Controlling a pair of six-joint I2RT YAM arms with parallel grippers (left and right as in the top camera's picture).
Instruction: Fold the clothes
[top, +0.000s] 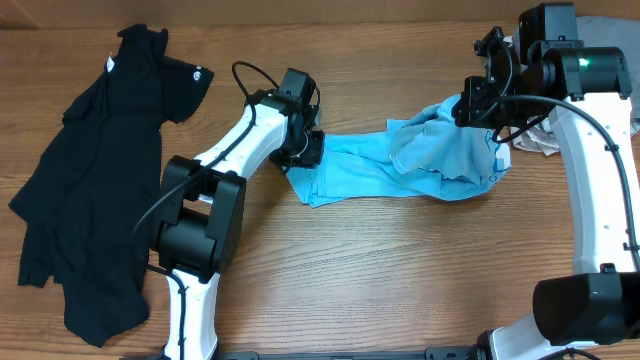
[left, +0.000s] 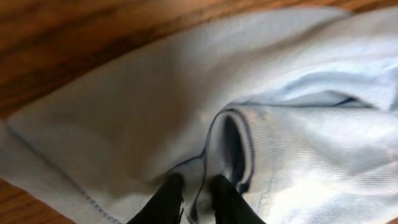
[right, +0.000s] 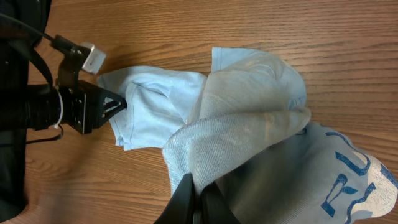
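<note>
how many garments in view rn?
2 for sure: black T-shirt spread at the table's left, light blue T-shirt in the centre. Grey-white fabric, mostly hidden behind the right arm, may be a third.

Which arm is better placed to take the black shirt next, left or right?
Left. The black shirt lies at the left side of the table, close to the left arm. The right pincer is far across, shut on the blue shirt.
</note>
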